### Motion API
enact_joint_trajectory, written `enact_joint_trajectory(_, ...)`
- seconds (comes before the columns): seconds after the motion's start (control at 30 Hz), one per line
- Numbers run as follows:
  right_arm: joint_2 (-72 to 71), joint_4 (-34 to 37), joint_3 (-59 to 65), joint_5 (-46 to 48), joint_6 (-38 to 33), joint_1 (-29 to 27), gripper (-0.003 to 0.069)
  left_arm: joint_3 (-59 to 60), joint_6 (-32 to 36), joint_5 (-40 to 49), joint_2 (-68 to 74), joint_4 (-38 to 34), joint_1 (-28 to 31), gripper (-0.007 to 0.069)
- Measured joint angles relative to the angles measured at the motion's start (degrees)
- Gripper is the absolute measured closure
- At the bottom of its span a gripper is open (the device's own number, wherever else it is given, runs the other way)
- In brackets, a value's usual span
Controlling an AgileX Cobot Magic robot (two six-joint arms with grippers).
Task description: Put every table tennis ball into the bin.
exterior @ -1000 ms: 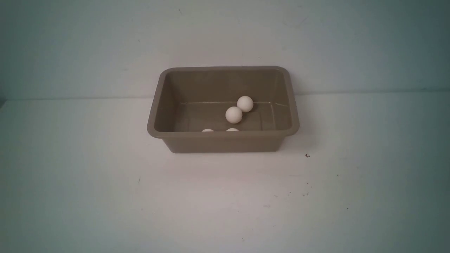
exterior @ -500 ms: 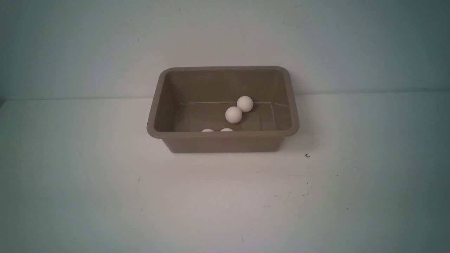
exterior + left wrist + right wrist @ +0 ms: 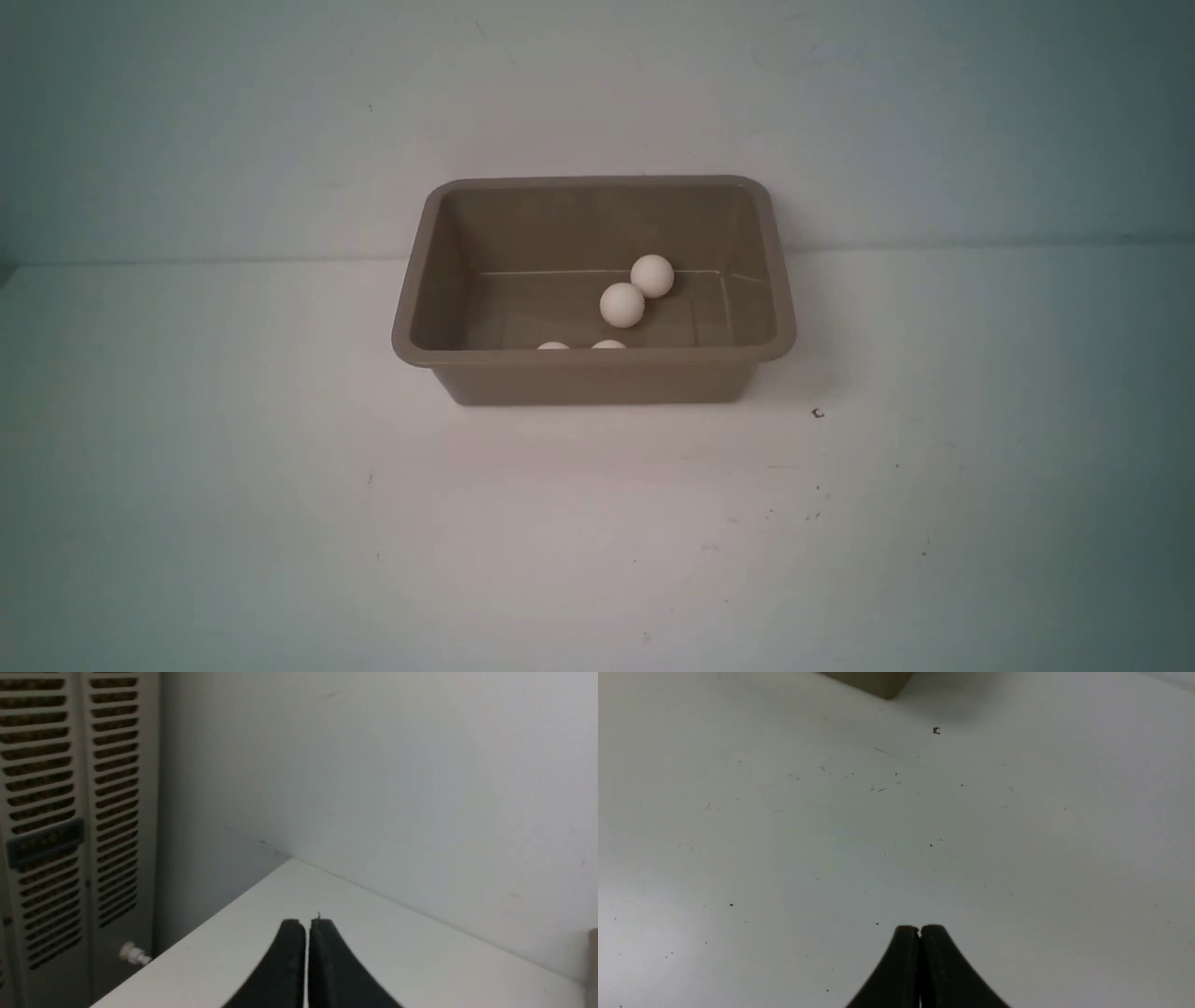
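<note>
Table tennis balls (image 3: 622, 305) inside the bin (image 3: 597, 378); left claw (image 3: 307, 926) and right claw (image 3: 920, 930) pressed together, empty.

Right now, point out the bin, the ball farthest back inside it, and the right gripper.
bin (image 3: 597, 377), front view: middle of its near outer wall.
farthest-back ball (image 3: 652, 276), front view: centre of the sphere.
right gripper (image 3: 920, 931), right wrist view: between the shut fingertips.

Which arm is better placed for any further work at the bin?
Probably right: the shut right gripper faces a corner of the rectangular tan-brown plastic bin; the shut left gripper points toward the white table edge and wall.
</note>
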Motion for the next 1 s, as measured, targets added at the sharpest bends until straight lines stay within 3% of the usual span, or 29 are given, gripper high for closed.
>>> enact_joint_trajectory(0.27,-0.06,0.02,0.0,1.05,0.25,0.0,0.0676,3.65,-0.69,-11.68,-0.1,1.15,1.63,0.0629)
enact_joint_trajectory(0.47,-0.06,0.02,0.0,1.64,0.25,0.0,0.0676,4.1,-5.53,-25.24,-0.1,3.45,1.63,0.0629)
enact_joint_trajectory(0.53,-0.06,0.02,0.0,1.94,0.25,0.0,0.0676,5.24,-5.7,-31.14,-0.1,1.78,1.63,0.0629)
enact_joint_trajectory(0.6,-0.06,0.02,0.0,1.93,0.25,0.0,0.0676,6.46,-1.85,-33.85,-0.1,-4.28,1.63,0.0629)
enact_joint_trajectory(0.73,-0.06,0.02,0.0,1.93,0.25,0.0,0.0676,8.75,19.19,-33.47,-0.1,-25.88,1.63,0.0629)
enact_joint_trajectory(0.77,-0.06,0.02,0.0,1.93,0.25,0.0,0.0676,9.37,30.56,-32.68,-0.1,-34.76,1.63,0.0629)
enact_joint_trajectory(0.87,-0.06,0.02,0.0,1.93,0.25,0.0,0.0676,10.99,53.65,-31.77,-0.1,-50.29,1.63,0.0629)
enact_joint_trajectory(0.93,-0.06,0.02,0.0,1.93,0.25,0.0,0.0676,12.47,66.6,-31.6,-0.1,-57.36,1.63,0.0629)
enact_joint_trajectory(1.0,-0.06,0.02,0.0,1.93,0.25,0.0,0.0676,13.9,72.13,-31.54,-0.1,-60.06,1.63,0.0629)
